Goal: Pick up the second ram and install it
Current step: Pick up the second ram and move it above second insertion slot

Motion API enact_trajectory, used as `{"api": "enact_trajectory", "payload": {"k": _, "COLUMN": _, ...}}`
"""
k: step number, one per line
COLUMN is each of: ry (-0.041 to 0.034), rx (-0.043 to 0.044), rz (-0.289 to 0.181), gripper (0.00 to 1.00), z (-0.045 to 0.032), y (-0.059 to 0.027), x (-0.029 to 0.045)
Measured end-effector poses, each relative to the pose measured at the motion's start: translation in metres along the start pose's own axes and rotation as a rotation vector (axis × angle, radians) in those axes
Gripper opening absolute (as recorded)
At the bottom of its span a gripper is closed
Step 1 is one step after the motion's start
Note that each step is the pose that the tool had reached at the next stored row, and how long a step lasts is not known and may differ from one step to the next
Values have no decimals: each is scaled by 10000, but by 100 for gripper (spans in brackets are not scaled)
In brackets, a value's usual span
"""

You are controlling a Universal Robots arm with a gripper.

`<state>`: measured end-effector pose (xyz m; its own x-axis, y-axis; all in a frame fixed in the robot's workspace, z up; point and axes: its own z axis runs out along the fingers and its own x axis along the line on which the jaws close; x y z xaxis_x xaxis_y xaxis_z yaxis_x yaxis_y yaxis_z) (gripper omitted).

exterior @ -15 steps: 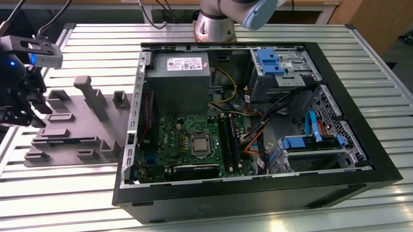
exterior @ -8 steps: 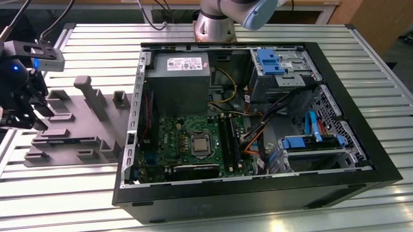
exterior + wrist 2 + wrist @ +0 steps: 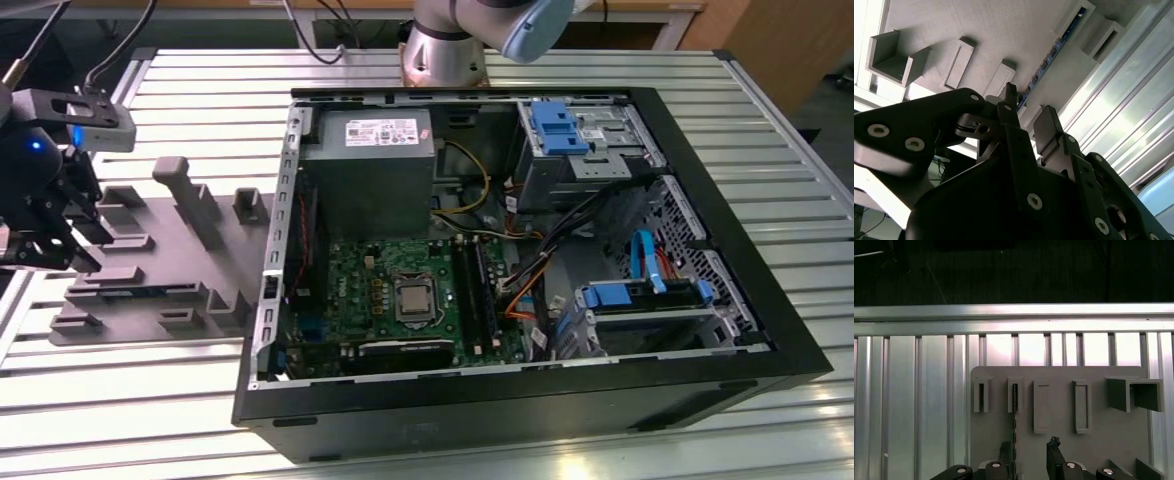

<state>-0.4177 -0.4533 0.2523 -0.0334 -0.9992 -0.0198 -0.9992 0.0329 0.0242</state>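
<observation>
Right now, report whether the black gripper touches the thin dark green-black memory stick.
Cannot tell. In the first wrist view the memory stick lines up between the fingers of the gripper; clearance unclear.

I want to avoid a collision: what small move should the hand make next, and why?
Probably lower it straight: the open hand hangs above the ram, which stands on edge in the fixture, in line with the finger gap.

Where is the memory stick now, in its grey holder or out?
In. The memory stick stands on edge in slots of the grey holder, with the gripper close to it.
</observation>
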Motion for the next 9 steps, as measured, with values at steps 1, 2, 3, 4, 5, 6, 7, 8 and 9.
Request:
{"api": "enact_trajectory", "payload": {"k": 1, "ry": 0, "rx": 0, "rz": 0, "gripper": 42, "z": 1, "y": 0, "x": 0}}
{"api": "enact_trajectory", "payload": {"k": 2, "ry": -1, "rx": 1, "rz": 0, "gripper": 42, "z": 2, "y": 0, "x": 1}}
{"api": "enact_trajectory", "payload": {"k": 3, "ry": -2, "rx": 3, "rz": -1, "gripper": 42, "z": 5, "y": -1, "x": 3}}
{"api": "enact_trajectory", "payload": {"k": 4, "ry": -2, "rx": 3, "rz": -2, "gripper": 42, "z": 7, "y": -1, "x": 7}}
{"api": "enact_trajectory", "payload": {"k": 5, "ry": -1, "rx": 2, "rz": -2, "gripper": 42, "z": 9, "y": -1, "x": 10}}
{"api": "enact_trajectory", "payload": {"k": 6, "ry": -1, "rx": 1, "rz": -1, "gripper": 42, "z": 16, "y": -1, "x": 17}}
{"api": "enact_trajectory", "payload": {"k": 7, "ry": 0, "rx": 1, "rz": 0, "gripper": 42, "z": 23, "y": -1, "x": 20}}
{"api": "enact_trajectory", "payload": {"k": 8, "ry": 1, "rx": -1, "rz": 0, "gripper": 42, "z": 25, "y": -1, "x": 21}}
{"api": "enact_trajectory", "payload": {"k": 9, "ry": 1, "rx": -1, "rz": 0, "gripper": 42, "z": 28, "y": -1, "x": 21}}
